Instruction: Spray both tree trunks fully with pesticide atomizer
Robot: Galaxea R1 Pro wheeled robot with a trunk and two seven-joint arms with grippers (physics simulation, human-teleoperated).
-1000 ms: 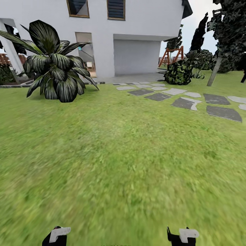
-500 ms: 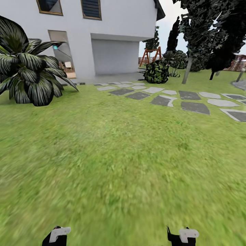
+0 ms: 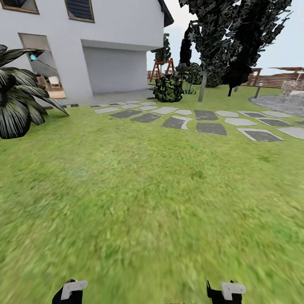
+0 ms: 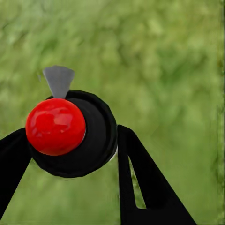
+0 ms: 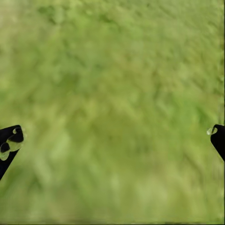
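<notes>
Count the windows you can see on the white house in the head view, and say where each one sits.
2. One window sits at the upper left corner of the house, cut by the picture's edge; another window sits beside it, above the garage opening. More may lie out of frame.

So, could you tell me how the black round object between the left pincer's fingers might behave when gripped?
The black round object looks curved where the left pincer flanks it, so it may twist or slip. Its red dome looks glossy, so it is probably slick.
</notes>
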